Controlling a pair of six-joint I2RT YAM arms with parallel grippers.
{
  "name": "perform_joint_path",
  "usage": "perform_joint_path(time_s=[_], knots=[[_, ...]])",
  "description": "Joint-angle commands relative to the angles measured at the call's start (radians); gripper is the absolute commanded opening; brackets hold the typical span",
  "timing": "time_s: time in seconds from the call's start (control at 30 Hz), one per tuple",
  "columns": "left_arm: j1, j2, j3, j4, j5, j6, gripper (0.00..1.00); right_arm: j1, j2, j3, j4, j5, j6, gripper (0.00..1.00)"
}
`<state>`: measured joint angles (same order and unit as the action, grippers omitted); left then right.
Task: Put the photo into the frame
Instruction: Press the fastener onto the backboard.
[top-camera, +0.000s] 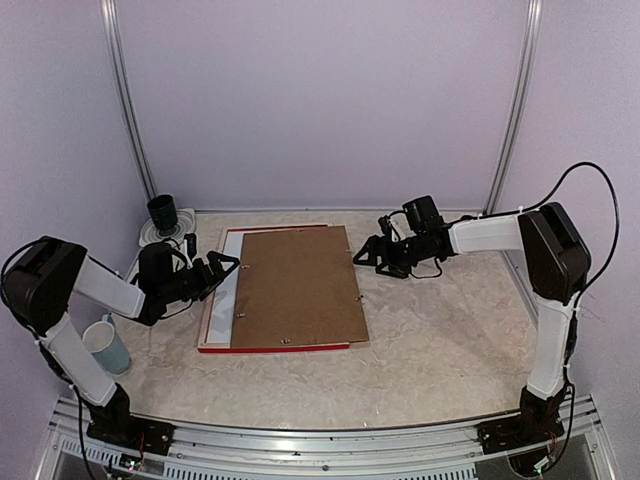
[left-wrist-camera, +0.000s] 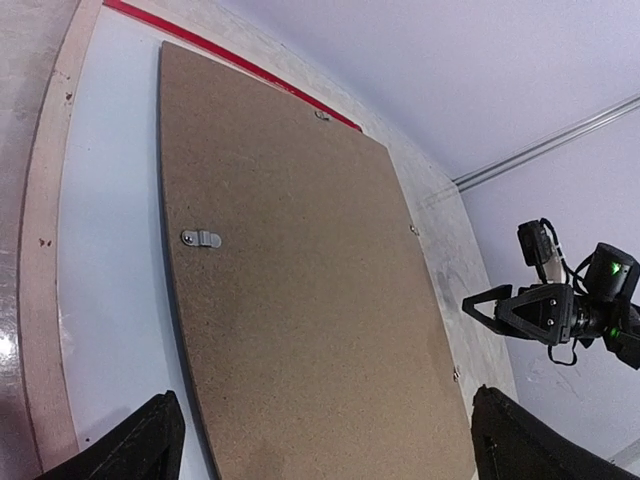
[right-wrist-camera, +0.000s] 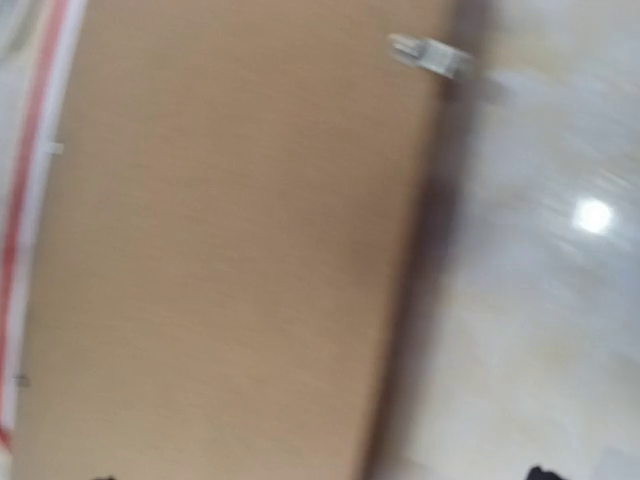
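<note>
The frame (top-camera: 270, 347) lies face down left of centre, showing red edges and a pale wood rim (left-wrist-camera: 40, 250). A white board (top-camera: 228, 290) lies in it. The plain brown backing board (top-camera: 295, 285) rests on top, shifted right and overhanging the frame; it fills the left wrist view (left-wrist-camera: 300, 250) and the blurred right wrist view (right-wrist-camera: 220, 230). The photo is hidden. My left gripper (top-camera: 225, 265) is open at the frame's left edge, its fingers (left-wrist-camera: 150, 440) spread wide above the board. My right gripper (top-camera: 362, 255) is open and empty just right of the board's far right corner.
A black cup (top-camera: 162, 213) stands on a white plate at the back left. A white and blue mug (top-camera: 107, 345) stands by the left arm. Small metal tabs (left-wrist-camera: 200, 238) sit on the backing board. Pale walls close the table on three sides.
</note>
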<state>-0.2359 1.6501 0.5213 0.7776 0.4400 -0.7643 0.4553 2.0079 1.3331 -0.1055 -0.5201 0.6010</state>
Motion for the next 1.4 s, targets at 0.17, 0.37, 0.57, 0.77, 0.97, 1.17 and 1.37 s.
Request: perform_joint_path(time_s=[0.17,0.37,0.57,0.77,0.97,1.17,1.37], knots=[[0.011,-0.009,-0.026,0.010,-0.017,0.082,0.99,0.070,-0.120,-0.061,-0.198,0.262,-0.113,0.87],[0.016,-0.015,-0.038,0.031,-0.011,0.067,0.99,0.127,-0.157,-0.091,-0.291,0.483,-0.135,0.87],[0.029,-0.012,-0.047,0.048,-0.001,0.055,0.99,0.182,-0.128,-0.080,-0.349,0.627,-0.152,0.89],[0.046,-0.014,-0.063,0.069,0.006,0.041,0.99,0.216,-0.076,-0.037,-0.386,0.689,-0.158,0.91],[0.055,-0.007,-0.069,0.091,0.019,0.025,0.99,0.238,-0.027,0.007,-0.409,0.722,-0.165,0.92],[0.060,0.005,-0.073,0.108,0.029,0.013,0.99,0.242,0.014,0.048,-0.424,0.755,-0.171,0.94],[0.064,0.017,-0.077,0.126,0.040,0.000,0.99,0.241,0.042,0.088,-0.435,0.782,-0.177,0.95]])
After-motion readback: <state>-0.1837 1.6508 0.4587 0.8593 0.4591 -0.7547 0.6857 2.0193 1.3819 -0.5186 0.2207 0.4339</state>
